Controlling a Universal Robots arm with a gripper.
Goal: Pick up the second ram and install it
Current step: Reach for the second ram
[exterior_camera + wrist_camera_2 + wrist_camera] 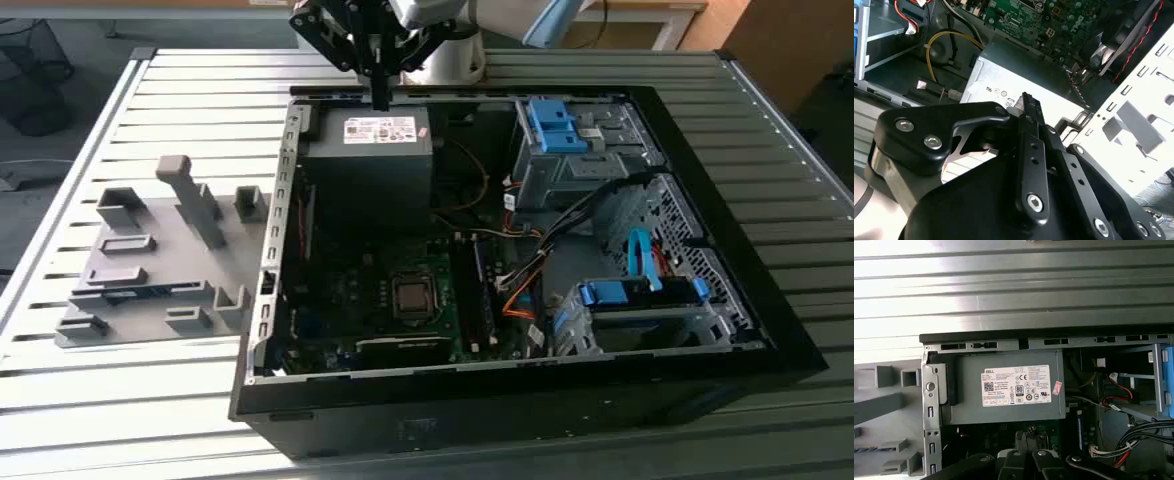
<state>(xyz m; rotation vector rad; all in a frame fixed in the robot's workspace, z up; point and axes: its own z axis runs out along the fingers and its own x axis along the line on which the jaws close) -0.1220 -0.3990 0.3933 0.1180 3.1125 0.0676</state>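
The black two-fingered gripper (380,98) hangs over the rim of the open black computer case (534,410), above its grey metal power supply box (367,160). Its fingers are pressed together with nothing between them. The thin blue-green ram stick (139,292) lies in the grey plastic holder tray (150,215) beside the case, well apart from the gripper.

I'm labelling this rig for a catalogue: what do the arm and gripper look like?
The gripper is matte black, built of jointed link bars with silver screw heads. The arm is pale grey with a light-blue joint cap.
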